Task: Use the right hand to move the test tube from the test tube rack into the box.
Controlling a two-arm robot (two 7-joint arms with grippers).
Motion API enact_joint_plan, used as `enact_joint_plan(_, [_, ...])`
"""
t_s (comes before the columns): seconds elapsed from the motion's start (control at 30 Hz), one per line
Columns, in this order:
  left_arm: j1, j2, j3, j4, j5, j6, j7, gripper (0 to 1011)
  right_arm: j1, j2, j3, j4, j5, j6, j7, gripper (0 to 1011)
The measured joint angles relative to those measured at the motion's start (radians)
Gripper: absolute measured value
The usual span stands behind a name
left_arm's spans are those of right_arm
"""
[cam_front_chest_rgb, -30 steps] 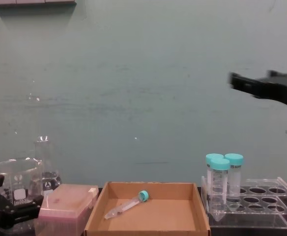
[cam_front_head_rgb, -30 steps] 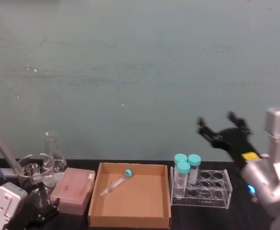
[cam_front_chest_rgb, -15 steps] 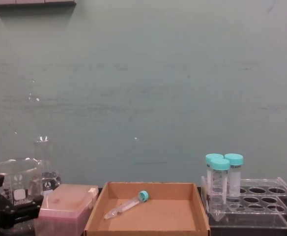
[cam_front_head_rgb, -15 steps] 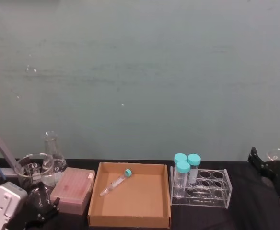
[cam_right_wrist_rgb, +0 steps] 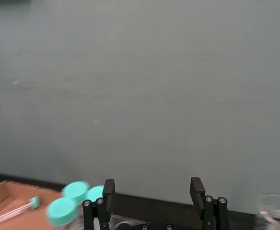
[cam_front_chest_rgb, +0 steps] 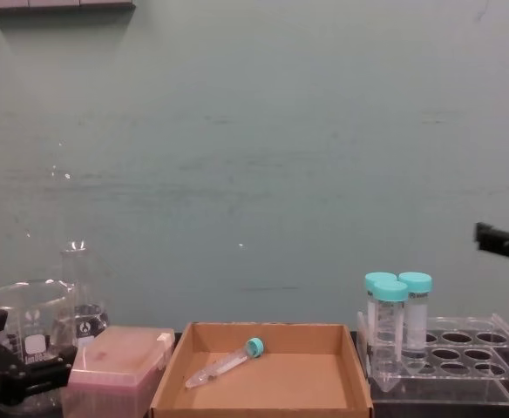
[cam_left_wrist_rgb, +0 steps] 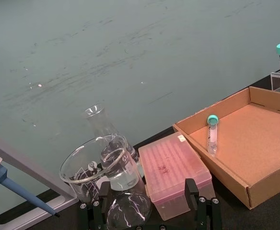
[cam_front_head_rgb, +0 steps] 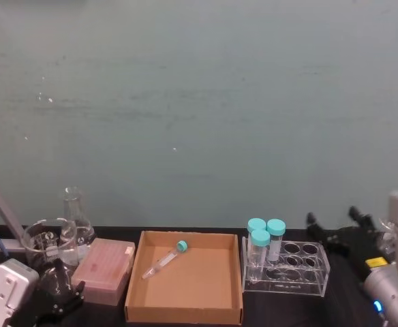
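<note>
Right, from the head camera I see the test tube (cam_front_head_rgb: 165, 259) lying flat inside the box (cam_front_head_rgb: 185, 310), teal cap toward the back wall. The rack (cam_front_head_rgb: 294, 272) sits just right of the box with three larger teal-capped tubes (cam_front_head_rgb: 265, 238) standing at its left end. My right hand (cam_front_head_rgb: 337, 230) hovers behind and to the right of the rack, fingers spread wide and holding nothing. My left hand (cam_front_head_rgb: 57, 303) is parked low at the left, in front of a beaker (cam_front_head_rgb: 43, 242) and beside a pink box (cam_front_head_rgb: 105, 270).

On the left wrist camera, the left hand (cam_left_wrist_rgb: 149, 213) shows its fingers parted, with nothing between them; the pink box (cam_left_wrist_rgb: 174, 172) and beaker (cam_left_wrist_rgb: 99, 165) sit just beyond, a flask (cam_left_wrist_rgb: 101, 127) behind. Further off, the test tube (cam_left_wrist_rgb: 211, 136) rests on the floor of the box (cam_left_wrist_rgb: 255, 143).

On the right wrist camera, the right hand (cam_right_wrist_rgb: 152, 191) has its jaws wide apart, with the teal caps (cam_right_wrist_rgb: 70, 201) and the test tube (cam_right_wrist_rgb: 13, 211) low at one side.

From the chest camera, the test tube (cam_front_chest_rgb: 227, 361) lies in the box (cam_front_chest_rgb: 263, 401), the rack (cam_front_chest_rgb: 451, 366) to its right, and the right hand (cam_front_chest_rgb: 503, 244) comes in at the right edge above the rack.
</note>
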Motion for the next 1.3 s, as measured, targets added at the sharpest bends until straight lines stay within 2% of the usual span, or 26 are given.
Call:
enact_joint_plan(0.23, [0.0,0.0,0.0,0.0,0.0,0.0,0.0,1000,0.009,-0.001,-0.038,0.019,0.004,0.04,0.066,1002])
enact_joint_plan(1.3, [0.0,0.0,0.0,0.0,0.0,0.0,0.0,1000,0.007,-0.002,-0.031,0.014,0.004,0.029,0.056,1002])
